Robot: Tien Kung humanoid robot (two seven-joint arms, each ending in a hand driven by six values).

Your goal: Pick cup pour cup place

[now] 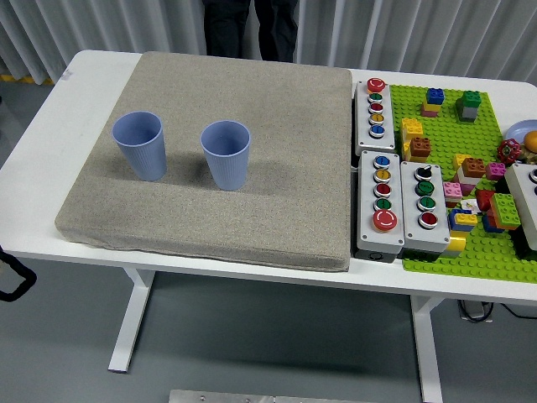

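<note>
Head view: stood two upright blue ribbed plastic cups (139, 144) (226, 154) side by side, apart, on grey fabric mat (210, 218) near worktop's (92, 75) left edge; saw no hand.

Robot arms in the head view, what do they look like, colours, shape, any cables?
Hardly anything shows. A small black curved piece, probably part of the left arm, loops in at the picture's left edge, below the white table. No cables or markings can be made out on it. The right arm is out of view.
</note>
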